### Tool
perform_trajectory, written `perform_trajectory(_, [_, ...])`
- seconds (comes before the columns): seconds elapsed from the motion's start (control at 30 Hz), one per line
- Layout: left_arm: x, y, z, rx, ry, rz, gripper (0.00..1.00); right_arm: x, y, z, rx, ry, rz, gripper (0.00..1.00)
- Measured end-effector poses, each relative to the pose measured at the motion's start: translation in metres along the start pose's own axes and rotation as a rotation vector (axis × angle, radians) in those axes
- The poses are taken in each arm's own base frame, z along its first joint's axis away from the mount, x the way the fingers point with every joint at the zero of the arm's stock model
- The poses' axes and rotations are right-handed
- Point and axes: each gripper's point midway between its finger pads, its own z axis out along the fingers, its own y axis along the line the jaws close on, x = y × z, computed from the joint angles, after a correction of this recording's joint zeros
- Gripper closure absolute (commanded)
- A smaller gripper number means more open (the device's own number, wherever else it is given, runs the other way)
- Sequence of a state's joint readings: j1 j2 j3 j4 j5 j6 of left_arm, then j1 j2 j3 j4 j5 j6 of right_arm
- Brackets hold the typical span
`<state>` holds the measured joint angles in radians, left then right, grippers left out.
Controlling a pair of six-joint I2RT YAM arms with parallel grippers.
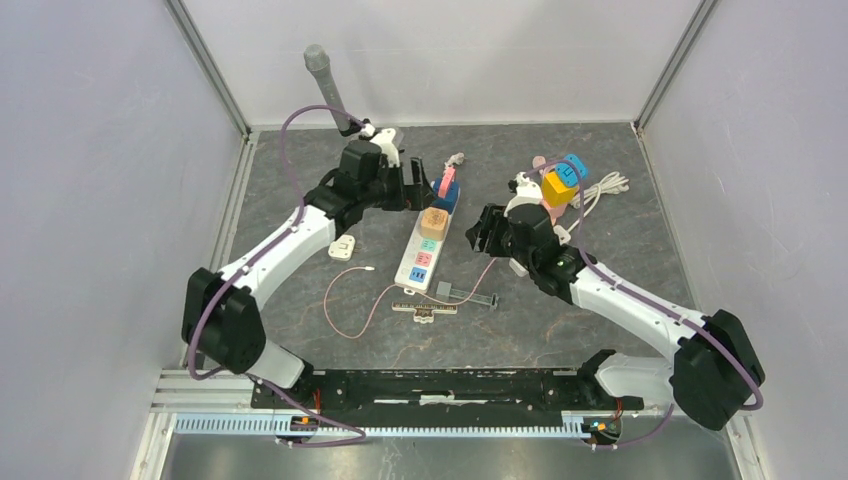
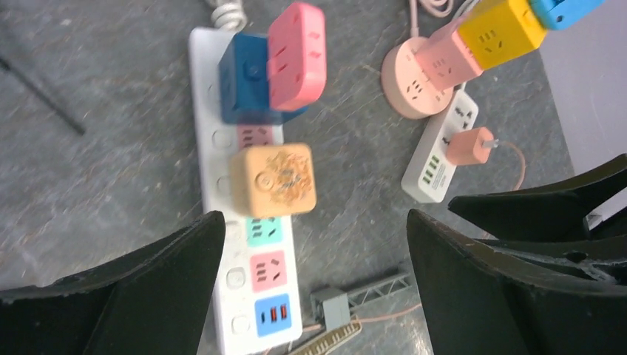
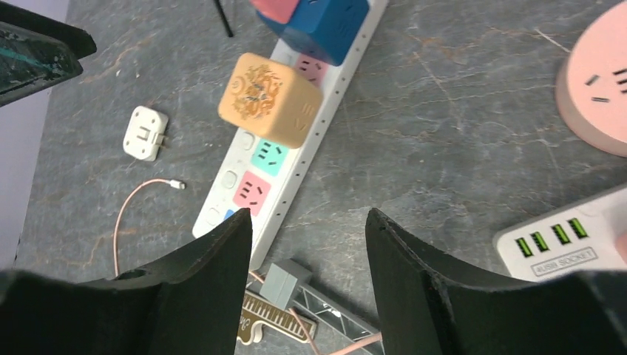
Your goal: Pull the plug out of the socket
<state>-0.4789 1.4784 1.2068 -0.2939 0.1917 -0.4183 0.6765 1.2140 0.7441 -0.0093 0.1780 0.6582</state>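
A white power strip [image 1: 420,262] [image 2: 211,140] [image 3: 296,185] lies mid-table with coloured sockets. A tan cube plug [image 1: 433,222] [image 2: 273,180] [image 3: 262,98] sits plugged into it. At the strip's far end sits a blue cube adapter [image 1: 447,195] [image 2: 244,89] carrying a pink one [image 2: 296,55]. My left gripper [image 1: 418,190] [image 2: 314,222] hovers over the strip's far half, jaws wide open and empty, the tan plug just beyond the fingertips. To the strip's right hangs my right gripper [image 1: 478,228] [image 3: 309,218], open and empty.
A small white plug [image 1: 343,247] [image 3: 144,133] and a pink cable [image 1: 345,300] lie left of the strip. A grey truss piece [image 1: 470,297] and a piano-key ruler [image 1: 423,308] lie at its near end. A round pink socket [image 2: 414,89] with stacked cubes [image 1: 558,185] and a second strip [image 2: 440,155] sit right.
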Motion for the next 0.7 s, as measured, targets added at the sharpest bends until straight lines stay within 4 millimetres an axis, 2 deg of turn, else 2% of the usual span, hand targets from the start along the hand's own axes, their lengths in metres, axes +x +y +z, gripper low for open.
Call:
perform_trajectory(0.13, [-0.007,-0.016,0.025,0.028,-0.021,0.048,0.01,-0.004,-0.011,0.001,0.035,-0.005,0.022,0.38])
perform_trajectory(0.27, [-0.020,-0.022,0.068,-0.020,-0.040,0.132,0.03,-0.006,-0.014,0.001,0.041,-0.009,0.035,0.38])
perform_trajectory(0.4, [-0.026,-0.017,0.100,-0.098,-0.045,0.184,0.17,-0.009,-0.015,0.005,0.037,-0.001,0.042,0.36])
perform_trajectory(0.5, [-0.025,-0.013,0.116,-0.134,-0.025,0.200,0.31,-0.011,-0.017,0.012,0.046,0.001,0.047,0.35])
perform_trajectory(0.6, [-0.021,-0.008,0.124,-0.152,-0.002,0.207,0.45,-0.007,-0.020,0.024,0.054,0.013,0.049,0.35])
perform_trajectory(0.7, [-0.020,-0.004,0.128,-0.172,0.019,0.212,0.54,-0.002,-0.023,0.038,0.061,0.032,0.050,0.36])
